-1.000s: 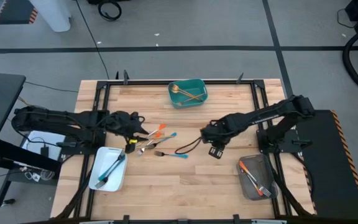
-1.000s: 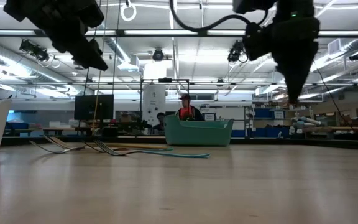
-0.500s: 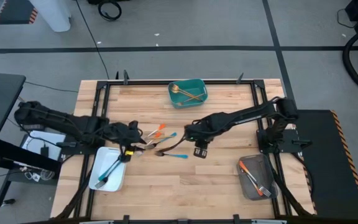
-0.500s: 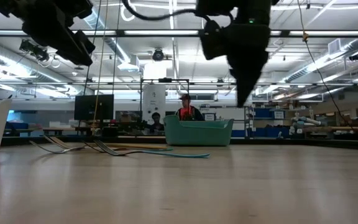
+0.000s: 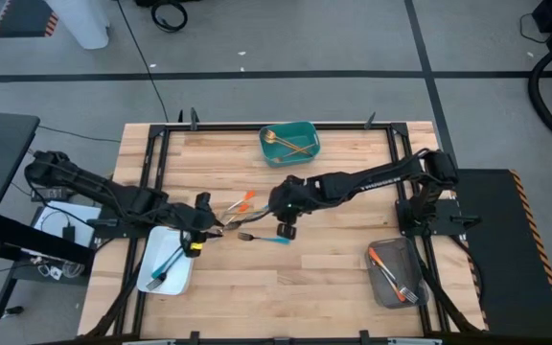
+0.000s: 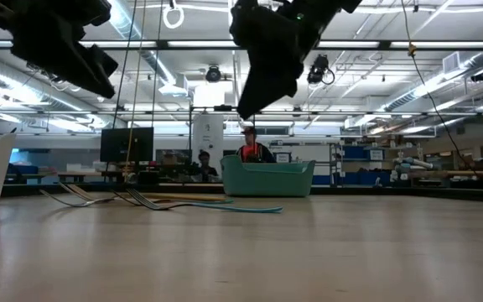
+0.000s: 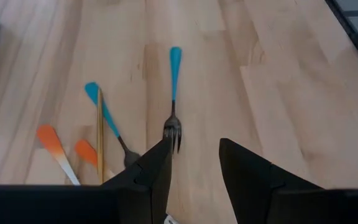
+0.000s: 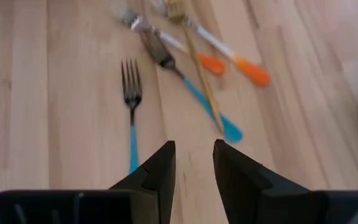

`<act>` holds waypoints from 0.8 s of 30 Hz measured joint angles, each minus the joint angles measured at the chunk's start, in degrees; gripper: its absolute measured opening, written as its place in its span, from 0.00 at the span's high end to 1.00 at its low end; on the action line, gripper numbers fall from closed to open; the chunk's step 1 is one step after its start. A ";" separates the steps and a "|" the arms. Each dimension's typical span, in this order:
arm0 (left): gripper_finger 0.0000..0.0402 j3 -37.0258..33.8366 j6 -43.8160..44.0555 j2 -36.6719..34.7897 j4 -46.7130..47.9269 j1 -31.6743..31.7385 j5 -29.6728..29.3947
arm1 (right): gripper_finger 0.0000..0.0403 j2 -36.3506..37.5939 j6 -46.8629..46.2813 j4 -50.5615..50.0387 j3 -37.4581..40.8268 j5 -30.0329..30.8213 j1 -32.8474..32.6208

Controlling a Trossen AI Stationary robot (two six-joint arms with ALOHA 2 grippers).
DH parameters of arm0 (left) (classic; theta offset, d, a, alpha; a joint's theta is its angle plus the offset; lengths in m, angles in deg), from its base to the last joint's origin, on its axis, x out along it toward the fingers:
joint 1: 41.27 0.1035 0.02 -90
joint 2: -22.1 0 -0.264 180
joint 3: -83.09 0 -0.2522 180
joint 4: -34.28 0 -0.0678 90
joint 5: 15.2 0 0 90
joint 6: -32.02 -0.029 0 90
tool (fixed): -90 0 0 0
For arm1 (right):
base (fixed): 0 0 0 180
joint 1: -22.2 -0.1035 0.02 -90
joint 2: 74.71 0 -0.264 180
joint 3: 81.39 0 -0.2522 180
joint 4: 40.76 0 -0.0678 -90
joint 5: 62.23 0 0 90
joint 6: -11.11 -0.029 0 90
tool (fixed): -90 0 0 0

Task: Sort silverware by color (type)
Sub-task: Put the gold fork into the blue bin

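Two dark, jointed robot arms

Both arms were matte black with black cables along them; each claw, left claw [image 7: 194, 165] and right claw [image 8: 191, 165], ended in two blunt, angular black fingers.

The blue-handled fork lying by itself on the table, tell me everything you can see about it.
The blue-handled fork is slim, with a bright blue handle, apparently plastic, and a dark metal neck and tines. It lies flat on the wooden table, near the middle, apart from the cluster of loose silverware beside it. Nothing touches it. The right gripper hangs just above its handle end with jaws open, and the left gripper points at its tines, also open.
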 joint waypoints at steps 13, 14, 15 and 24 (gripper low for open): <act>0.65 -4.62 -0.13 -5.33 -2.76 0.19 -1.25 | 0.72 -4.40 3.97 8.27 -0.17 -2.32 3.14; 0.65 -5.07 -0.66 -6.20 -2.31 0.17 -1.91 | 0.72 -4.93 4.44 9.04 -0.18 -2.34 3.30; 0.65 -5.27 -0.70 -6.27 -3.07 0.17 -2.81 | 0.72 -5.17 4.99 9.15 -0.20 -2.34 3.40; 0.65 -5.53 0.37 -6.01 -4.90 3.14 -11.28 | 0.72 -5.51 5.83 11.24 -0.15 -0.87 2.00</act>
